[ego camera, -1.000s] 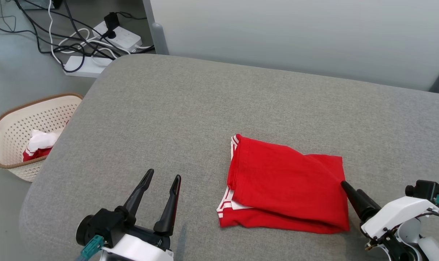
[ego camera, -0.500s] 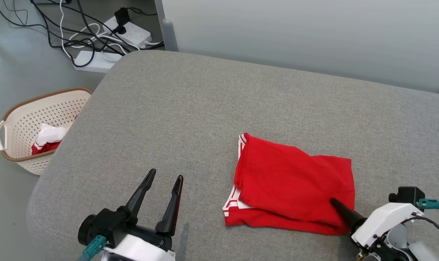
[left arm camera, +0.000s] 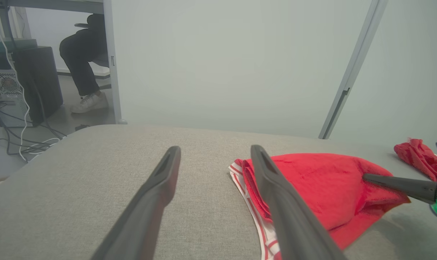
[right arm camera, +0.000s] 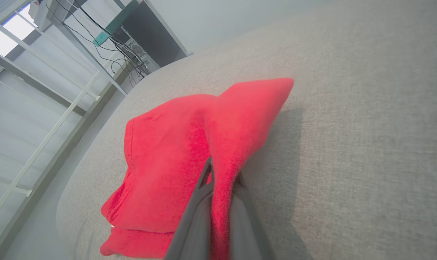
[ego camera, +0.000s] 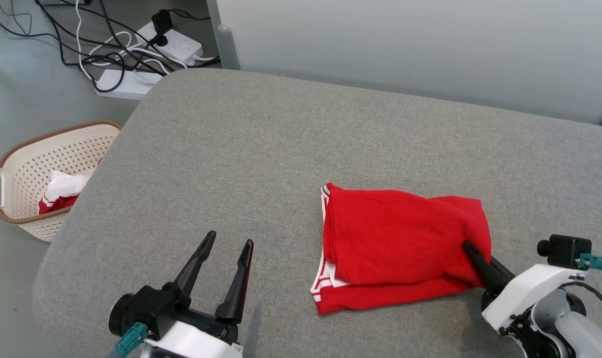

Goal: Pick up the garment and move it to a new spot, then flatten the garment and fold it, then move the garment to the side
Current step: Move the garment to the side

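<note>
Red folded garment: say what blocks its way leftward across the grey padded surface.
Nothing visible lies between the red folded garment and the left edge of the grey padded surface. The open left claw stands nearer, beside that path.

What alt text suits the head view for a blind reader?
The right gripper is shut on the right edge of a folded red garment with white trim lying on a grey fabric surface. The left gripper hovers open nearby; a cream perforated basket sits off to the left.

Grey fabric bed [ego camera: 261, 149], rounded corners. Folded red garment [ego camera: 395, 243] lies on its right half, another red cloth [left arm camera: 419, 157] farther right.
</note>
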Motion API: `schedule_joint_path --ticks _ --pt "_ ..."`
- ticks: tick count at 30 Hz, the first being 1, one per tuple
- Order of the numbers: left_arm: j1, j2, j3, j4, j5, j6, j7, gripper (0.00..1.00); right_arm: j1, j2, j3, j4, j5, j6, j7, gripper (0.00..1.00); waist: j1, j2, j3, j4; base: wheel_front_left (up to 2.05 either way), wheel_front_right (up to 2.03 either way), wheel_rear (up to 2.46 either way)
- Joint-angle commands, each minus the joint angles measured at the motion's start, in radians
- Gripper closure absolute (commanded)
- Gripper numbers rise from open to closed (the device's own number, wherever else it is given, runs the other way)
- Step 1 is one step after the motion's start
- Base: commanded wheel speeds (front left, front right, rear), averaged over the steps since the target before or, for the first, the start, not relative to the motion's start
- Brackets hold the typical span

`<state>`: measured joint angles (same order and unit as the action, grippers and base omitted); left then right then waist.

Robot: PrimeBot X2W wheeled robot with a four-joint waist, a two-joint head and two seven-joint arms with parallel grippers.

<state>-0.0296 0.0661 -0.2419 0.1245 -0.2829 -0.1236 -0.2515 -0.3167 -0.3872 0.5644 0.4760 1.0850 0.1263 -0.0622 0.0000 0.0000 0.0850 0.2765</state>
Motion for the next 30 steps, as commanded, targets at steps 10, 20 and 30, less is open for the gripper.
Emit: schedule_joint_path --ticks 10,20,30 --pt "-0.062 0.0 0.035 -0.043 0.003 -0.007 -0.01 0.0 -0.094 -0.06 0.071 0.004 -0.045 0.004 -0.093 1.0 0.0 0.0 0.023 -0.023 0.0 0.0 0.0" --pt "-0.091 0.007 0.02 -0.057 0.006 -0.007 -0.01 0.0 -0.152 -0.075 0.093 0.015 -0.051 0.004 -0.128 1.0 0.0 0.0 0.065 -0.118 0.0 0.0 0.0" --pt "-0.136 0.031 -0.005 -0.065 0.011 -0.007 -0.01 0.0 -0.197 -0.065 0.12 0.003 -0.048 0.004 -0.155 1.0 0.0 0.0 0.113 -0.259 0.0 0.0 0.0"
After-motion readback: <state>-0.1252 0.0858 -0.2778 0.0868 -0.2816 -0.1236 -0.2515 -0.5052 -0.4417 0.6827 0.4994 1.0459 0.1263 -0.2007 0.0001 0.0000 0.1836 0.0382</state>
